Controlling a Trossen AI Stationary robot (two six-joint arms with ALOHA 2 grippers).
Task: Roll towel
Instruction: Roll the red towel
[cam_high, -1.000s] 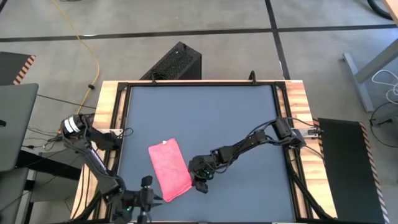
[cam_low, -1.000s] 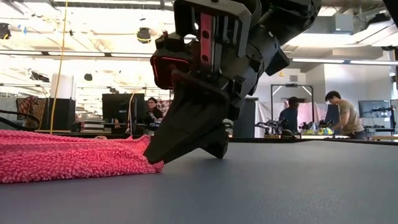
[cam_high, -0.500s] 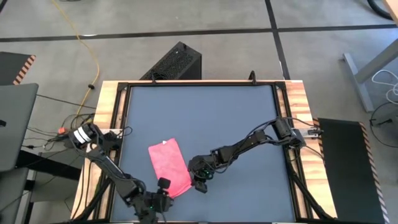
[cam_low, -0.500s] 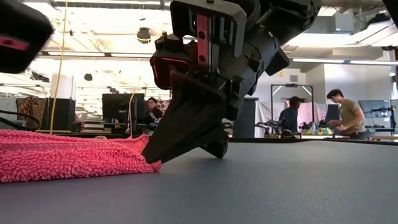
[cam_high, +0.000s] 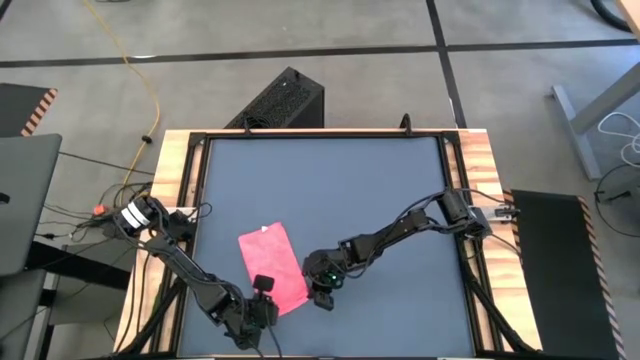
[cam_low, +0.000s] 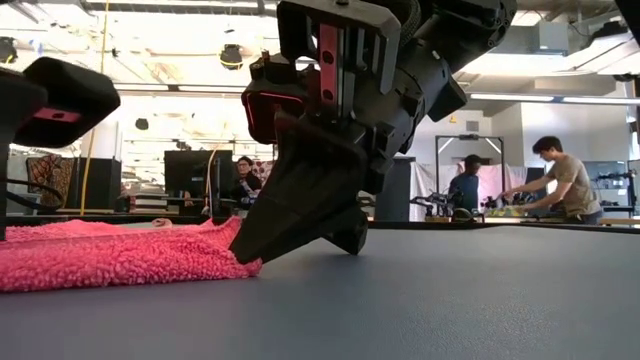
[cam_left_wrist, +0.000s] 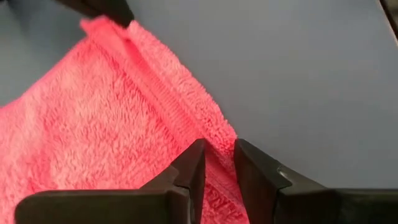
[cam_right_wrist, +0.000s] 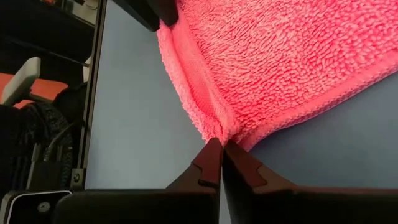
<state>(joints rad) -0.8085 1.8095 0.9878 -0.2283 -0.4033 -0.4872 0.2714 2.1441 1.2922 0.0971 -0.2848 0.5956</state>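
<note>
The pink-red towel (cam_high: 270, 262) lies flat as a narrow folded sheet on the dark table (cam_high: 340, 190), toward its near left. My right gripper (cam_high: 318, 292) is shut on the towel's near right corner; it also shows low on the table in the low view (cam_low: 245, 255). My left gripper (cam_high: 262, 298) is at the near left corner. Its fingers (cam_left_wrist: 219, 163) stand a narrow gap apart on either side of the hem (cam_left_wrist: 186, 118). I cannot tell whether they touch the hem. My right gripper pinches the towel's near right corner (cam_right_wrist: 225, 132) between its two fingertips, at the hemmed edge. The fingers slant down from the table's right side. The corner puckers at the fingertips, and the rest of the towel (cam_low: 110, 260) lies flat on the table.
The table's far half and right side are bare dark mat. A black box (cam_high: 283, 100) stands on the floor beyond the far edge, and a laptop (cam_high: 20, 200) is at the left. People (cam_low: 560, 185) stand in the room behind.
My left gripper has gone from the table's near edge toward the towel and now stands at its near left corner. My right gripper and the towel have kept still.
</note>
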